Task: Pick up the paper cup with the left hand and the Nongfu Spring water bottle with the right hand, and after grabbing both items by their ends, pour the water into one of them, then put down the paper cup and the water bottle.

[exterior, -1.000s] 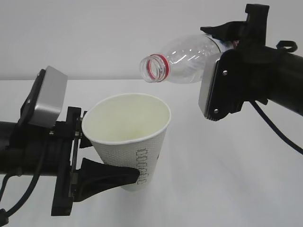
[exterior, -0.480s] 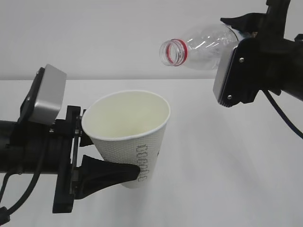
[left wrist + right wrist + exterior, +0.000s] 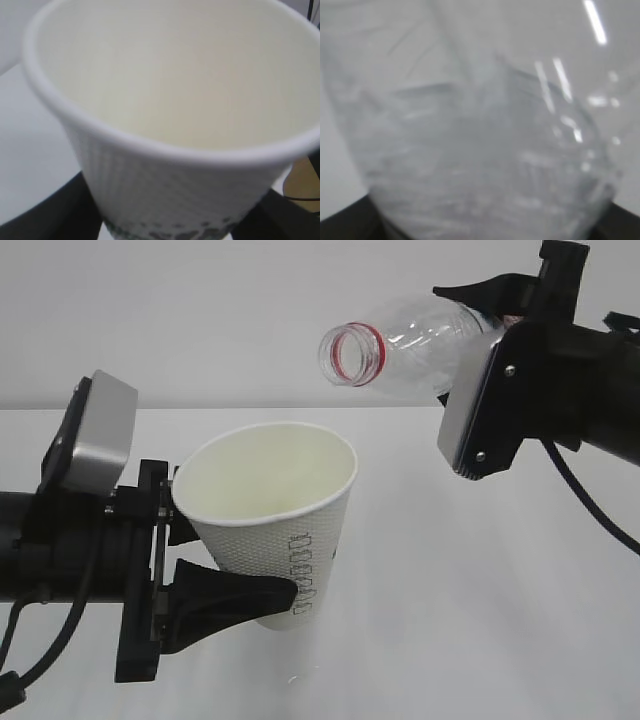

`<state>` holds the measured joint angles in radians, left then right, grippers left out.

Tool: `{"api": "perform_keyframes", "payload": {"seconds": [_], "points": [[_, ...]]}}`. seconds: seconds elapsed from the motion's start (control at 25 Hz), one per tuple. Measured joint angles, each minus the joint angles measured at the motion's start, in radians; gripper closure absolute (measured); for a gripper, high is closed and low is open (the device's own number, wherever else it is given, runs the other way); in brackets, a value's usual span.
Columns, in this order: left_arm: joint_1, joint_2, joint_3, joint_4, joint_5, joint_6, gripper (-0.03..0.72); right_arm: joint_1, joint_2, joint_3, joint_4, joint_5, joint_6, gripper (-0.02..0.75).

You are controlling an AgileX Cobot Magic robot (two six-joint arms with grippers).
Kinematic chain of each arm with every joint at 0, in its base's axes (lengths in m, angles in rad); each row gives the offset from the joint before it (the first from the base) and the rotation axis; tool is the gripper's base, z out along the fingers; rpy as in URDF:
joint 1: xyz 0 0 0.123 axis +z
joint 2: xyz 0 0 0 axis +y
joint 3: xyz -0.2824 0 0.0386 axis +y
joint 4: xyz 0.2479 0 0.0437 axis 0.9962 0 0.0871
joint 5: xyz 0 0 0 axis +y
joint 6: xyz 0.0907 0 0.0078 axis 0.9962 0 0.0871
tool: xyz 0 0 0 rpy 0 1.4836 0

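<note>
The white dimpled paper cup point(image 3: 275, 530) hangs above the table, tipped a little to the left, mouth up. My left gripper point(image 3: 262, 585) is shut on its lower part, and one black finger point(image 3: 235, 602) crosses the front. In the left wrist view the cup point(image 3: 170, 125) fills the frame between the dark fingers of the left gripper point(image 3: 165, 225). The clear water bottle point(image 3: 410, 335) lies nearly level, above and right of the cup, its red-ringed mouth facing left. My right gripper point(image 3: 458, 365) is shut on its body. The right wrist view shows the bottle point(image 3: 480, 150) in the gripper point(image 3: 480, 231), blurred. No water shows.
A white table point(image 3: 500, 620) runs under both arms, with a plain pale wall behind it. A black cable point(image 3: 590, 515) hangs from the right arm, and another cable point(image 3: 40, 650) loops below the left arm. A grey box module point(image 3: 95, 440) sits on the left arm.
The bottle lifted up and to the right, away from the cup's rim, then eased back slightly left. The cup shifted a little with the left gripper.
</note>
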<state>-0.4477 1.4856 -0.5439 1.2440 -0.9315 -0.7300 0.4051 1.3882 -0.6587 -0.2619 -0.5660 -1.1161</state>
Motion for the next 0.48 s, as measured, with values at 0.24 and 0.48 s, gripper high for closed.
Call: {"api": "perform_keyframes", "payload": {"seconds": [0.24,0.48], "points": [[0.0,0.0,0.0,0.0,0.0,0.0,0.187,0.0,0.0,0.0,-0.023,0.0,0.006,0.244],[0.0,0.0,0.0,0.0,-0.035,0.0,0.188,0.0,0.0,0.0,-0.061,-0.002,0.008,0.244]]}}
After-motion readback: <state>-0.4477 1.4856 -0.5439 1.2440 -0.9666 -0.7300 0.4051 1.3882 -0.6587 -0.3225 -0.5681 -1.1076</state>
